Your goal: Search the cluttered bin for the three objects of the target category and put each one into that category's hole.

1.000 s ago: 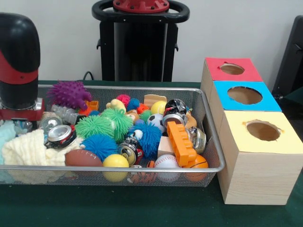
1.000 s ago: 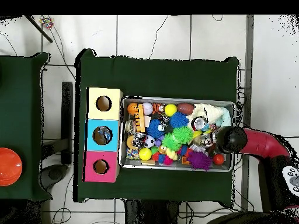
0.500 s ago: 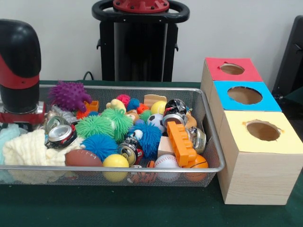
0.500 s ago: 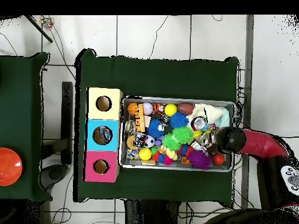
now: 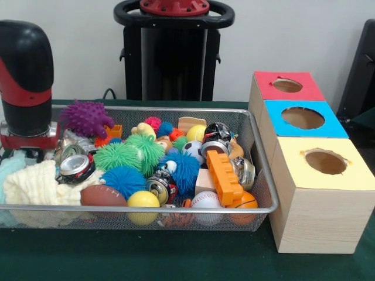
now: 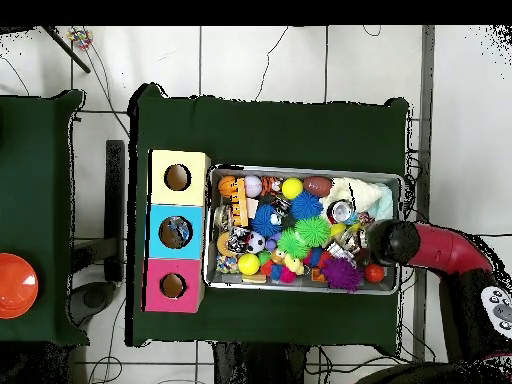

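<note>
A wire mesh bin holds a heap of toys. In it lie a brown football, a yellow ball, a baseball, a basketball and a soccer ball. Fuzzy green, blue and purple spiky balls lie among crushed cans and an orange brick. My gripper hangs over the bin's left end in the front view, its tip hidden behind a cream cloth.
Right of the bin in the front view stand three wooden boxes, each with a round hole on top: red, blue, yellow. A green cloth covers the table. In the overhead view, an orange disc sits at the far left.
The arm dipped slightly at the bin's left end, then rose back to about its earlier height. The clutter near my gripper has shifted slightly.
</note>
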You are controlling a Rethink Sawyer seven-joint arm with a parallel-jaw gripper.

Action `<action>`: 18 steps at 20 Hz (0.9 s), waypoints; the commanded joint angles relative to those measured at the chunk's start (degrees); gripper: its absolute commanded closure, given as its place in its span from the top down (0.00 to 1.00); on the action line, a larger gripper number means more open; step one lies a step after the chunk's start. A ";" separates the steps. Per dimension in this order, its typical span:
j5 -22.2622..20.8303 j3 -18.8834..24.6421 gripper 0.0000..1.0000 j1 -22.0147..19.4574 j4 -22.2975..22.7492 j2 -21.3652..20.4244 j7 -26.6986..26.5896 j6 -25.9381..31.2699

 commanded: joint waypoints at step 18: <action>11.08 0.57 0.00 13.66 24.01 -10.16 18.34 -8.61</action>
